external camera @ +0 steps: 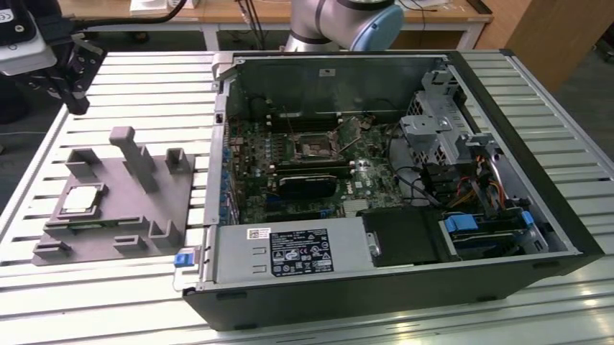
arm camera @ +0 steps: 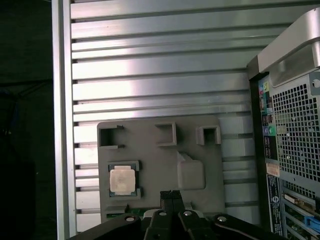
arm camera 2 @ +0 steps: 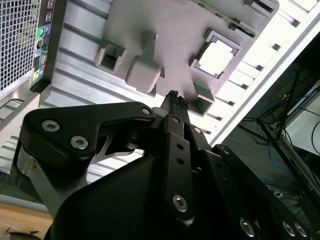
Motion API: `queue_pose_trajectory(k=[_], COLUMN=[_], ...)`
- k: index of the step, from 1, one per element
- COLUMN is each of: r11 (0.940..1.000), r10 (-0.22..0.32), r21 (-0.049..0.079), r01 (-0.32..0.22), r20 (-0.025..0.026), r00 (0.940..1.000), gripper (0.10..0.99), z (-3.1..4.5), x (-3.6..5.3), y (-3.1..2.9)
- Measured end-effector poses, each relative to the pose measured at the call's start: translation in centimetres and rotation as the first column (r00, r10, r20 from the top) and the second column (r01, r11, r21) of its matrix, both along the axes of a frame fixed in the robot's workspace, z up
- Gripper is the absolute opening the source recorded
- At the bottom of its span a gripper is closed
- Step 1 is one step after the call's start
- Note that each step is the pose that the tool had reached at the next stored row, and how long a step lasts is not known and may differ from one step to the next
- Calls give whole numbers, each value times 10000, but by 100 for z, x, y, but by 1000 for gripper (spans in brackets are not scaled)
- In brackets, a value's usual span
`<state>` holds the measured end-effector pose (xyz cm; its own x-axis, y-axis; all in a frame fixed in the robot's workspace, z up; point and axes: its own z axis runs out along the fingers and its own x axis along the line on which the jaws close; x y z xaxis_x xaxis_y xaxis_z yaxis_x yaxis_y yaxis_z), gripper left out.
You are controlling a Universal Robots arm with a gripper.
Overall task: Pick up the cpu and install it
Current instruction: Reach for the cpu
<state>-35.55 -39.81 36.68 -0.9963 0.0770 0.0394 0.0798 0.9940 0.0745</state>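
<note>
The cpu (external camera: 82, 200) is a small silver-grey square lying flat in a pocket of the grey fixture plate (external camera: 115, 215), at the exterior view's left. It also shows in both wrist views, cpu (arm camera 2: 216, 57) and cpu (arm camera: 123, 180). My gripper (external camera: 77, 106) hangs high over the table's far left corner, well above and behind the fixture. Its black fingertips (arm camera 2: 172, 96) are pressed together with nothing between them, as the first wrist view's gripper (arm camera: 171, 194) confirms. The dark square socket (external camera: 314, 147) sits on the motherboard inside the open computer case (external camera: 499, 144).
The fixture carries several upright grey posts (external camera: 134, 154) and brackets around the cpu pocket. The slatted aluminium table (external camera: 144, 79) extends behind the fixture. Inside the case are a black heatsink block (external camera: 307, 185), drive cages and cables (external camera: 461, 187). The arm's base (external camera: 336, 21) stands behind the case.
</note>
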Motion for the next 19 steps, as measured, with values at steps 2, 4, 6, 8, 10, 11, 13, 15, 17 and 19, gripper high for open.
queue_pose_trajectory(k=[2,4,6,8,10,11,13,15,17,19], r11=[10000,10000,10000,10000,10000,10000,10000,10000,10000,10000], r10=[0,-1,-1,0,0,0,0,0,0,0], r21=[1,0,0,0,0,0,0,1,0,1], r01=[0,1,1,0,0,0,0,0,0,0], r20=[-3,-9,-16,-24,-36,-42,-54,-59,-64,-66], r00=[10000,10000,10000,10000,10000,10000,10000,10000,10000,10000], gripper=[106,106,106,106,106,106,106,106,106,106], z=[-2,-4,-6,-8,-10,-11,-13,-16,-18,-21], x=[-19,-39,-56,-73,-88,-97,-114,-140,-174,-219], y=[0,0,0,0,0,0,0,0,0,0])
